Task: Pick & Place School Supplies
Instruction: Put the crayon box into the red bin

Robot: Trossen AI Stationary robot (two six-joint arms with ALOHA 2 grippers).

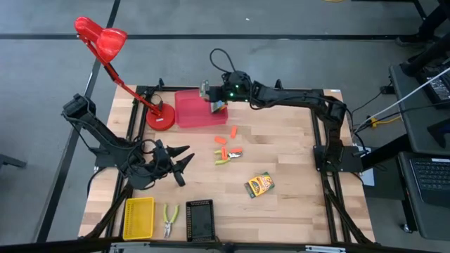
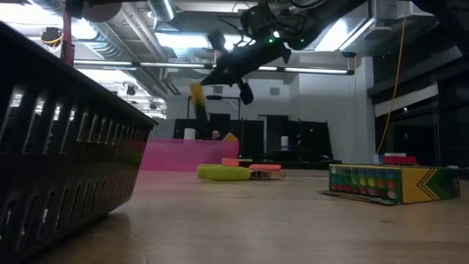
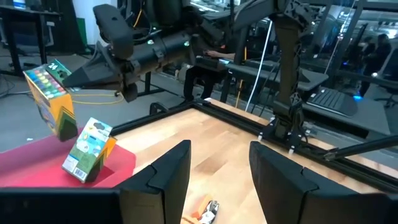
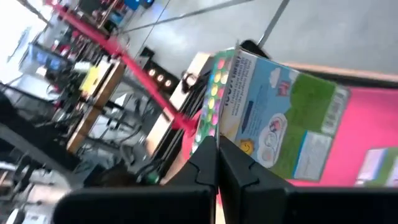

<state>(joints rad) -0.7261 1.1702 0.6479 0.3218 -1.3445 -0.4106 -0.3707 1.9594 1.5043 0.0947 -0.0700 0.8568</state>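
Observation:
My right gripper (image 1: 211, 95) reaches over the pink-red tray (image 1: 188, 112) at the far edge and is shut on a green-and-yellow printed box (image 3: 53, 96), which is up in the air above the tray. A second box (image 3: 87, 149) lies tilted in the tray. A third box (image 1: 259, 184) lies flat on the table right of centre. Orange pieces (image 1: 232, 131) and a yellow-green-handled tool (image 1: 226, 157) lie mid-table. My left gripper (image 1: 184, 160) is open and empty, high over the table's left side. My right gripper pinches a thin edge of the box (image 4: 217, 134) between its two fingers, which stand almost closed. The box is lifted clear above the tray and hangs tilted past the fingertips (image 3: 68, 78). How far back it reaches between the fingers does not show.
A red desk lamp stands with its base (image 1: 160, 118) just left of the pink-red tray. A yellow tray (image 1: 138, 216), yellow-green-handled pliers (image 1: 169, 220) and a black tray (image 1: 200, 220) lie along the near edge. Bare wood lies at the near right.

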